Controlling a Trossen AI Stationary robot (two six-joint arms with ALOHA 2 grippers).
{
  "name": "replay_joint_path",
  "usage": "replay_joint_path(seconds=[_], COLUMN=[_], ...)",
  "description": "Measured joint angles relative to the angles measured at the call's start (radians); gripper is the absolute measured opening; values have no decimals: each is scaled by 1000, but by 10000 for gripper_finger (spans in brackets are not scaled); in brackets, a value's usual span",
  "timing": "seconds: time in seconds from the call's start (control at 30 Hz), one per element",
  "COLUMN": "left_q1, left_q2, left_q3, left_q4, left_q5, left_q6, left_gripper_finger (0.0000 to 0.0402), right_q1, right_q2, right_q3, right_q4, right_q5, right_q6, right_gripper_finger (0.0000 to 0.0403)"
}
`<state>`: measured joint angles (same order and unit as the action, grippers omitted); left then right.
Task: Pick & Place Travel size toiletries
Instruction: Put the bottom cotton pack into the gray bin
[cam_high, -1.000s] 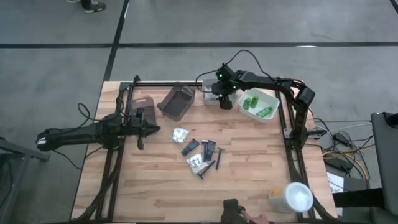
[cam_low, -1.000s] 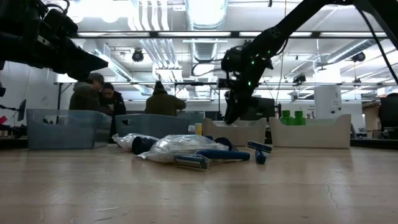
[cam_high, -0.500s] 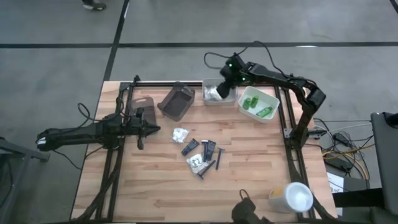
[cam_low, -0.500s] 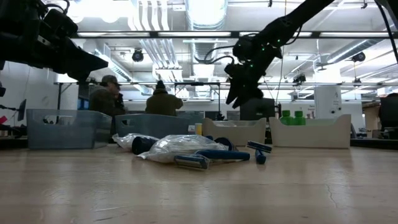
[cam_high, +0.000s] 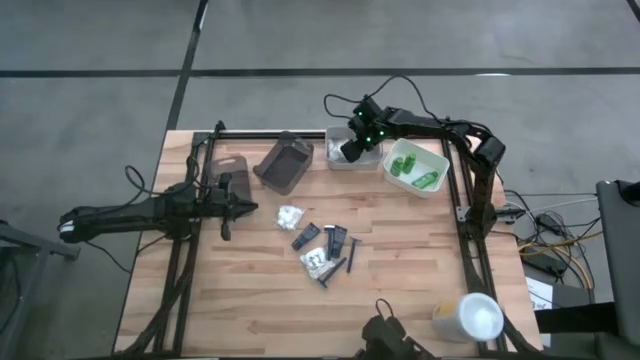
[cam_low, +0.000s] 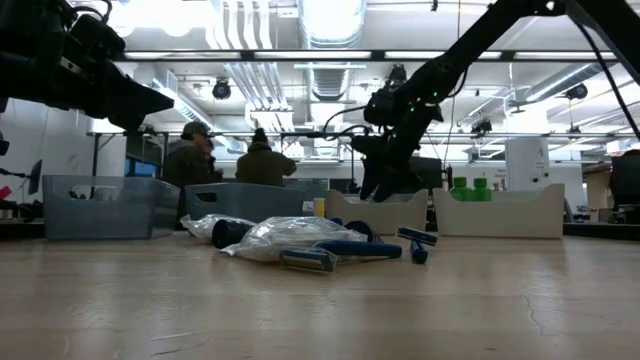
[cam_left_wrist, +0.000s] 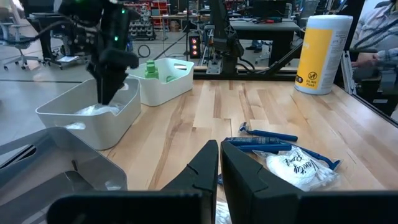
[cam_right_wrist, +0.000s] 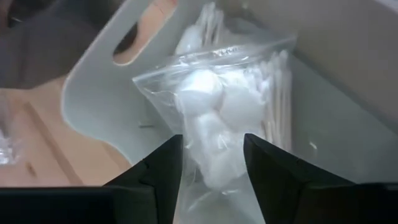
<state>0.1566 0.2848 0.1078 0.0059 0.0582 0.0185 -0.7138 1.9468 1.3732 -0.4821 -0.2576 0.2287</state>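
A: Where is the surface (cam_high: 400, 290) open?
B: Along its near half, from the razors (cam_high: 335, 262) to the white cup (cam_high: 478, 316).

A: What crowds the far edge?
B: Grey tray (cam_high: 346, 160), brown tray (cam_high: 283, 165) and white tray (cam_high: 437, 182), side by side; the right claw (cam_high: 350, 148) fills the grey one.
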Motion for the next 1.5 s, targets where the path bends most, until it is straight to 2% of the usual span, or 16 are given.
replay_joint_path(seconds=[0.17,0.3,0.53,0.6,0.9,1.1,1.5], left_q1=[0,0,0,0,0,0,0], left_q2=[0,0,0,0,0,0,0], left_q3=[0,0,0,0,0,0,0], left_q4=[0,0,0,0,0,0,0], left_q5=[0,0,0,0,0,0,0], left_q6=[0,0,0,0,0,0,0], left_gripper_finger=[23,23,23,23,23,23,23], right_q1=[1,8,9,9,10,13,18], right_q2=[53,85,81,77,77,60,64], right_q3=[30,61,101,111,135,145,139], right_q4=[-4,-31,-41,-43,-134,-150,-131], right_q5=[-7,-5,14,22,26,80,77], right_q6=[-78,-185,-297,-331,-563,-696,-707], right_gripper_finger=[154,128,31,16,8,8,8])
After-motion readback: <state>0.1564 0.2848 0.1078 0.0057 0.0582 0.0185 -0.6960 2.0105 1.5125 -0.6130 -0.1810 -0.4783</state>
